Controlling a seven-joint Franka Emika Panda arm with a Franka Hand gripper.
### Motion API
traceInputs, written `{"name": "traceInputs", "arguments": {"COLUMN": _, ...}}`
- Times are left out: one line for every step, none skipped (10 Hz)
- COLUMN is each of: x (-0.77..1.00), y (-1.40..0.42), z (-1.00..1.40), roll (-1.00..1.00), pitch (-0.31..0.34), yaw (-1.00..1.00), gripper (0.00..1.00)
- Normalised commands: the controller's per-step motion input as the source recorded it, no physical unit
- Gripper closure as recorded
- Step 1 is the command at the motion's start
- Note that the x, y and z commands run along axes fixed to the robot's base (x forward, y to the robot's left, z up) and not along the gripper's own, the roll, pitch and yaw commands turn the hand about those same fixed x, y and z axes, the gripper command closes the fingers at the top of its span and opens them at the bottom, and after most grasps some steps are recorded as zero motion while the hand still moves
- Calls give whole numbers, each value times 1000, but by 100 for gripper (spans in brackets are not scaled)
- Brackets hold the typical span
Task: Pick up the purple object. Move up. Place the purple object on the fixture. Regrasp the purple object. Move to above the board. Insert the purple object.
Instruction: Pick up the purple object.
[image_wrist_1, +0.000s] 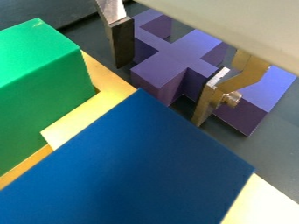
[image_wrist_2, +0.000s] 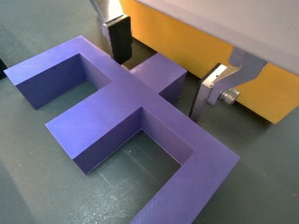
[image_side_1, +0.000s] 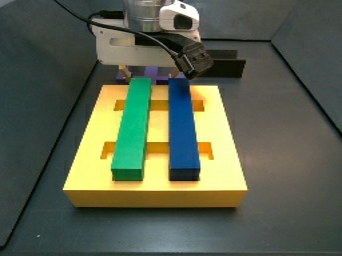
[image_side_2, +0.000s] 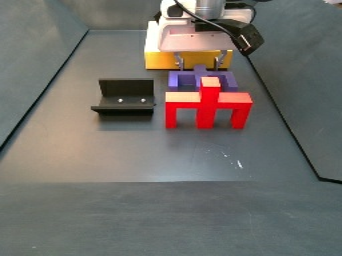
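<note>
Wrist views show the purple blocky piece (image_wrist_2: 128, 105) lying on the floor beside the yellow slotted board (image_side_1: 154, 185). The gripper (image_wrist_2: 158, 66) straddles its post, fingers spread, not gripping. Pickup step; closing is next.

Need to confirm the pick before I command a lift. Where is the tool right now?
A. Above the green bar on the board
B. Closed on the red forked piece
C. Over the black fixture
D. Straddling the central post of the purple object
D: in both wrist views the tool has one finger on each side of the post of the purple object, which lies on the floor.
</note>
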Motion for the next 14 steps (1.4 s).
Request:
{"name": "traceInputs", "arguments": {"x": 0, "y": 0, "z": 0, "roll": 0, "pitch": 0, "yaw": 0, "gripper": 100}}
{"name": "traceInputs", "arguments": {"x": 0, "y": 0, "z": 0, "roll": 0, "pitch": 0, "yaw": 0, "gripper": 100}}
{"name": "traceInputs", "arguments": {"x": 0, "y": 0, "z": 0, "roll": 0, "pitch": 0, "yaw": 0, "gripper": 100}}
{"name": "traceInputs", "arguments": {"x": 0, "y": 0, "z": 0, "roll": 0, "pitch": 0, "yaw": 0, "gripper": 100}}
{"name": "traceInputs", "arguments": {"x": 0, "y": 0, "z": 0, "roll": 0, "pitch": 0, "yaw": 0, "gripper": 100}}
{"name": "traceInputs", "arguments": {"x": 0, "y": 0, "z": 0, "roll": 0, "pitch": 0, "yaw": 0, "gripper": 100}}
{"name": "traceInputs", "arguments": {"x": 0, "y": 0, "z": 0, "roll": 0, "pitch": 0, "yaw": 0, "gripper": 100}}
{"name": "traceInputs", "arguments": {"x": 0, "y": 0, "z": 0, "roll": 0, "pitch": 0, "yaw": 0, "gripper": 100}}
{"name": "traceInputs", "arguments": {"x": 0, "y": 0, "z": 0, "roll": 0, "pitch": 0, "yaw": 0, "gripper": 100}}
{"name": "traceInputs", "arguments": {"x": 0, "y": 0, "z": 0, "roll": 0, "pitch": 0, "yaw": 0, "gripper": 100}}
{"name": "traceInputs", "arguments": {"x": 0, "y": 0, "z": 0, "roll": 0, "pitch": 0, "yaw": 0, "gripper": 100}}
{"name": "traceInputs", "arguments": {"x": 0, "y": 0, "z": 0, "roll": 0, "pitch": 0, "yaw": 0, "gripper": 100}}
{"name": "traceInputs", "arguments": {"x": 0, "y": 0, "z": 0, "roll": 0, "pitch": 0, "yaw": 0, "gripper": 100}}
{"name": "traceInputs", "arguments": {"x": 0, "y": 0, "z": 0, "roll": 0, "pitch": 0, "yaw": 0, "gripper": 100}}
